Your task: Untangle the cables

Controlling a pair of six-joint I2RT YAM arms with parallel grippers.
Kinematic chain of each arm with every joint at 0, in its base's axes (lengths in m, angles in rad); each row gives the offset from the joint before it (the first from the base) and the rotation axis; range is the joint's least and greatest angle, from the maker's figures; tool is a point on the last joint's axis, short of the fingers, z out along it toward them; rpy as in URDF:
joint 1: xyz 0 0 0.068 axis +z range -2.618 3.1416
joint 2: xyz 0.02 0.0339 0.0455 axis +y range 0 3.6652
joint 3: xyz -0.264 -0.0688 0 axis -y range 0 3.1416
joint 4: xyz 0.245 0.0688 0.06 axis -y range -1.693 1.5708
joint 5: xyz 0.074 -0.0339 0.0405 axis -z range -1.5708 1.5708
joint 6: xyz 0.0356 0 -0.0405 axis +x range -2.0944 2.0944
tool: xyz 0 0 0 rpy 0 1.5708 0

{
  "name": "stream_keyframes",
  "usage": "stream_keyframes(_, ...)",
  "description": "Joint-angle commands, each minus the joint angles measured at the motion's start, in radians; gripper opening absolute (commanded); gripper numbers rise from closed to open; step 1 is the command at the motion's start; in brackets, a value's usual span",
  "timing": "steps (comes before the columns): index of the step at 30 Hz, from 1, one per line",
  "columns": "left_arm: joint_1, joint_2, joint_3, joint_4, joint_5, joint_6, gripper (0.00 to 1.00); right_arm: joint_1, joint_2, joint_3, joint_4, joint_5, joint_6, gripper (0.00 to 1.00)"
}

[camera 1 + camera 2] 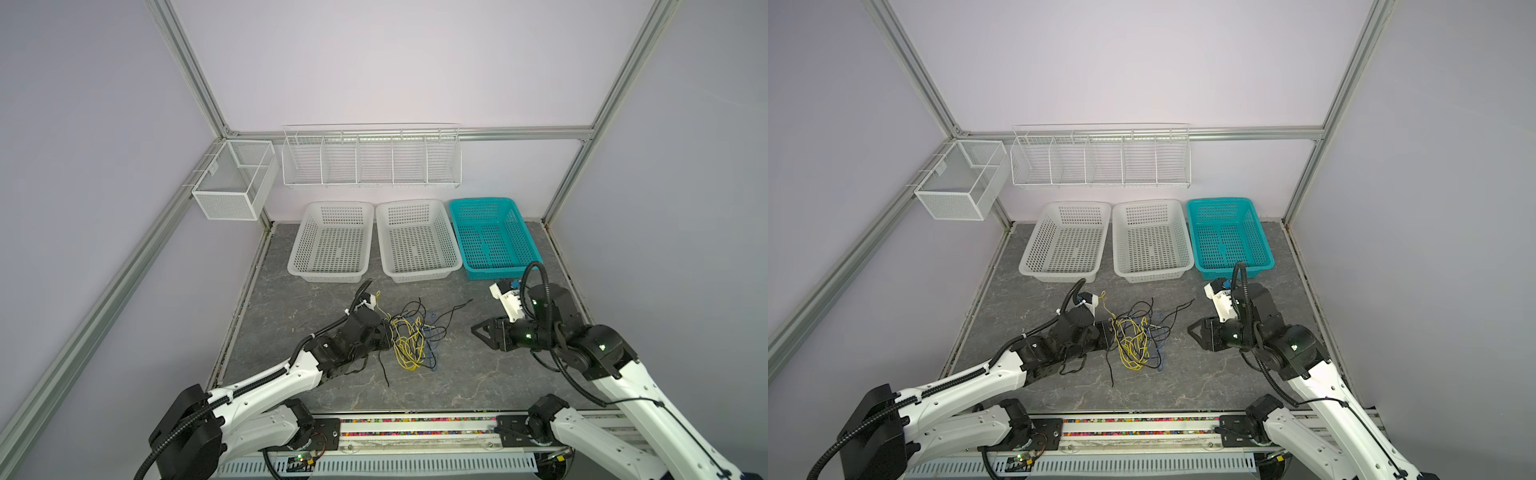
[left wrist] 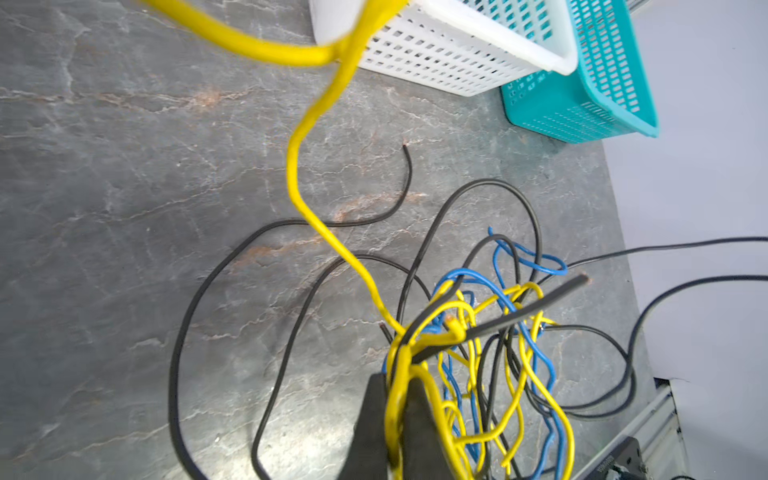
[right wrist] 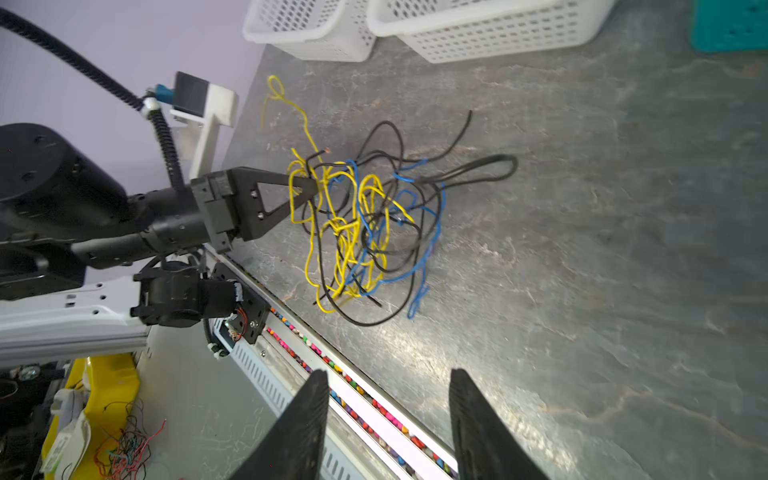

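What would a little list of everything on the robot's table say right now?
Cables: thin black, blue and yellow wires, one tangled heap on the grey marbled tabletop
Left claw: shut on a yellow wire
Right claw: open, empty, apart from the heap
Baskets: white plastic basket, second white plastic basket, teal plastic basket, all empty

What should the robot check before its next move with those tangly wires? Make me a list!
1. Left claw pinching the thin yellow wire: ok, shut on it.
2. Right claw free to grab: ok, open and empty.
3. Yellow wire, thin blue wire and thin black wire lying apart: not ok, knotted in one pile.
4. Grey marbled tabletop bare between right claw and pile: ok.
5. Two white plastic baskets and teal plastic basket away from the pile: ok.
6. Which strand locks the knot: cannot tell.
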State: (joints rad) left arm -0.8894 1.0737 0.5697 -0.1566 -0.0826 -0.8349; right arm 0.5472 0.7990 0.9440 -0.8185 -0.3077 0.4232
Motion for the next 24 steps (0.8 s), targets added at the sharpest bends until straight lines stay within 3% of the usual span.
stream_keyframes(1,0.002,-0.031,0.001,0.080,0.038,0.024,0.00,0.078,0.046,-0.041,0.191,-0.055,0.090,0.51)
stream_keyframes(5,0.001,-0.040,0.008,0.057,0.019,0.006,0.00,0.262,0.155,-0.043,0.262,0.102,0.139,0.48)
stream_keyframes(10,0.002,-0.050,0.016,0.053,0.020,-0.030,0.00,0.378,0.286,-0.057,0.339,0.195,0.208,0.44)
stream_keyframes(20,-0.003,-0.123,-0.018,0.066,0.025,-0.047,0.00,0.403,0.450,-0.050,0.386,0.323,0.277,0.35)
stream_keyframes(24,-0.003,-0.171,-0.044,0.068,0.014,-0.053,0.00,0.402,0.500,-0.057,0.413,0.323,0.296,0.23)
